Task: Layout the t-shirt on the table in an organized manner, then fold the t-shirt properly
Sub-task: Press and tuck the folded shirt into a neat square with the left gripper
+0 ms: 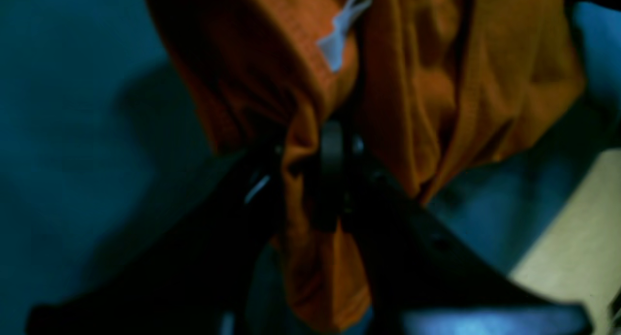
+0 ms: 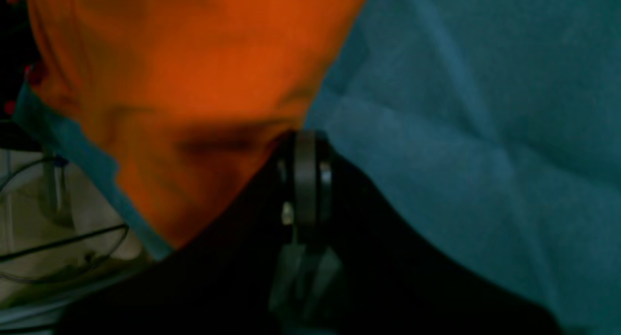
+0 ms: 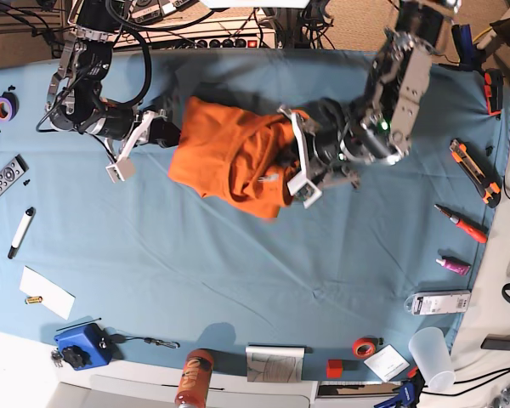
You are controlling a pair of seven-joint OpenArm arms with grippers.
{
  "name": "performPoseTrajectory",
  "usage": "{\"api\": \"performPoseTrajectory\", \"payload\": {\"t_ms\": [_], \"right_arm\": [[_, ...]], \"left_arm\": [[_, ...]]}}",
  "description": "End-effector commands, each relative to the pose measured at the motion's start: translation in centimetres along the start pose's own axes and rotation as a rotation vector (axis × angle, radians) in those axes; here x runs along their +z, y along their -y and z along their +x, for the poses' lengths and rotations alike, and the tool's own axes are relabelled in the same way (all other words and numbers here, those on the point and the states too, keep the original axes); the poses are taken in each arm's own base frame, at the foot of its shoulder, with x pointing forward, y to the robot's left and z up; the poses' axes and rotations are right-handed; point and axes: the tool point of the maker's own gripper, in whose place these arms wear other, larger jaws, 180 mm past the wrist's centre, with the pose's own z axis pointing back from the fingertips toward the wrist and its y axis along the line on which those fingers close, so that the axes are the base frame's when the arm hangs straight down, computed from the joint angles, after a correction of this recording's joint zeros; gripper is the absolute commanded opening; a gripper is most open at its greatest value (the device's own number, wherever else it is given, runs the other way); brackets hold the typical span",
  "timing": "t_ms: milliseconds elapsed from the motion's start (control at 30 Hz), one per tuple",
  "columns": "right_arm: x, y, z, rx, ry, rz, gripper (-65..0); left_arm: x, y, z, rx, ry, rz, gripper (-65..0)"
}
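From the left wrist camera, the left pincer (image 1: 310,179) is clamped narrow on a bunched fold of the orange t-shirt (image 1: 436,82), cloth squeezed between its dark fingers and spilling out below them. A small white label (image 1: 339,34) shows on the cloth above. The teal bench (image 1: 73,131) lies blurred on the left.

From the right wrist camera, the right pincer (image 2: 305,145) is pressed fully together, its tip right at the edge of the t-shirt (image 2: 194,82); whether cloth is nipped in it I cannot tell. The bench (image 2: 485,131) cover fills the right side.

From the base camera, the t-shirt (image 3: 229,153) sits crumpled in the far middle of the bench (image 3: 238,280), stretched between the two arms. The right pincer (image 3: 166,132) meets its left edge; the left pincer (image 3: 291,157) is at its right side. A red marker (image 3: 461,223), a plastic cup (image 3: 431,357) and a remote (image 3: 4,180) lie well apart along the bench's edges.
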Motion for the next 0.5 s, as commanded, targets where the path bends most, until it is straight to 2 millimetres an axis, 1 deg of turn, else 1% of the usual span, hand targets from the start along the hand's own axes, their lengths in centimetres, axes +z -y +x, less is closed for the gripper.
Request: {"api": "performPoseTrajectory", "payload": {"t_ms": [0,133,300,367,467], "right_arm": [[0.4,-0.1,1.0,0.025,0.023,-0.001,-65.0],[0.4,-0.1,0.9,0.025,0.023,-0.001,-65.0],[0.4,0.0,1.0,0.024,0.024,-0.002,-65.0],[0.6,0.3,1.0,0.025,0.024,-0.017,-65.0],[1.0,1.3,0.8,0.020,0.021,-0.062,-65.0]], "left_arm": [[0.1,-0.5,1.8,-0.037,0.040,0.002,-65.0],[-1.3,-1.7,3.3,-0.139,-0.006,-0.001,-65.0],[-3.6,-3.0,5.6,-0.327,-0.092,0.030,-65.0],[-4.4,-3.3,6.7,-0.397,-0.113,0.040,-65.0],[-5.5,-3.5,8.5,-0.482,-0.121,0.049,-65.0]]}}
